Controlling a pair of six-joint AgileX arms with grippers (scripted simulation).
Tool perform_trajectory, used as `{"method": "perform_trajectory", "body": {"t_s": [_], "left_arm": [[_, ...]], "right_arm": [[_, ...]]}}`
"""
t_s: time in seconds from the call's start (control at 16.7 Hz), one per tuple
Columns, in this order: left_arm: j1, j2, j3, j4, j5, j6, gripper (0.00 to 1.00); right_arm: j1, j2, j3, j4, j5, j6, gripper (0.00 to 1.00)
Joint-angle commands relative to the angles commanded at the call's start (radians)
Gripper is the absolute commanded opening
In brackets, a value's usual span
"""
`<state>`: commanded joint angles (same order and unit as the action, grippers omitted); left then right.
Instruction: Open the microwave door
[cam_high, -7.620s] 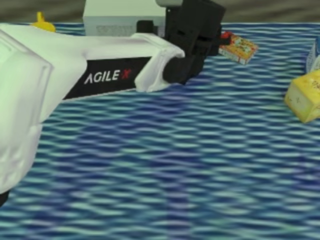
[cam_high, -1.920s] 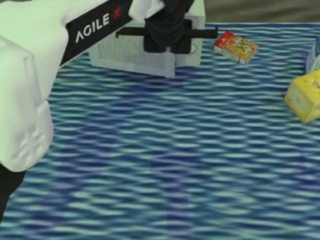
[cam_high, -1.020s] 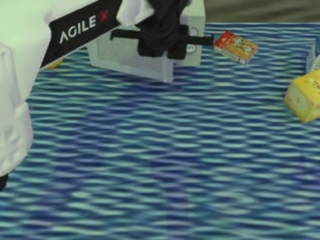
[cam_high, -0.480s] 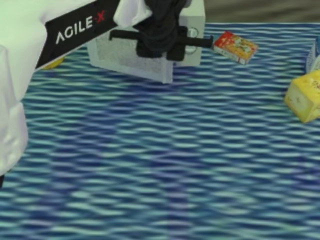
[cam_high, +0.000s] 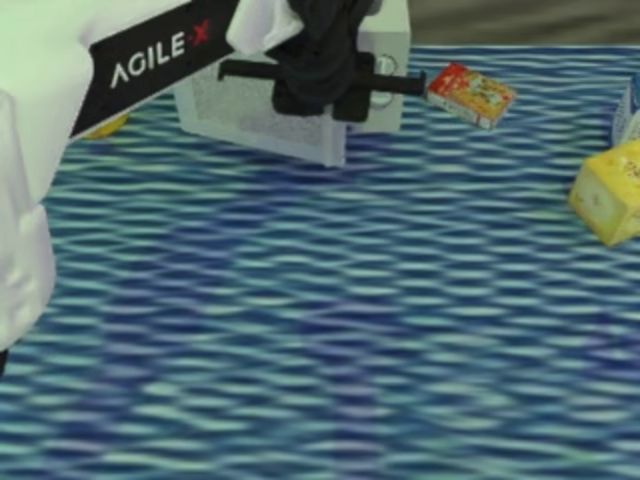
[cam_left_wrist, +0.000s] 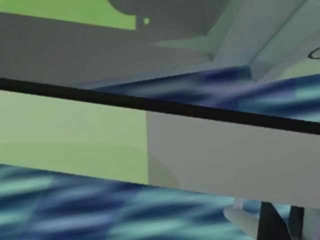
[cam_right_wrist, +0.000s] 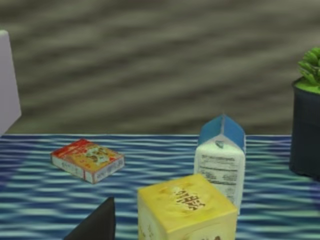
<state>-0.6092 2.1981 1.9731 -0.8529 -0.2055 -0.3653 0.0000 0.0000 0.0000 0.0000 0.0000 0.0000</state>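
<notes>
Cavity (cam_left_wrist: 190, 25) apparently shows only by left wrist.

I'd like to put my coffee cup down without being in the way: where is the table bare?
The whole near and middle stretch of the blue table is bare. The far edge is crowded: the microwave with its door ajar under the left tool, then the red box; the yellow box sits at the right edge.
</notes>
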Motion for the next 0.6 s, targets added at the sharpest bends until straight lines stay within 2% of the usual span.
{"method": "perform_trajectory", "body": {"t_s": [0.6], "left_arm": [[-0.007, 0.003, -0.001, 0.001, 0.006, -0.004, 0.0]], "right_arm": [[0.0, 0.0, 0.0, 0.0, 0.0, 0.0, 1.0]]}}
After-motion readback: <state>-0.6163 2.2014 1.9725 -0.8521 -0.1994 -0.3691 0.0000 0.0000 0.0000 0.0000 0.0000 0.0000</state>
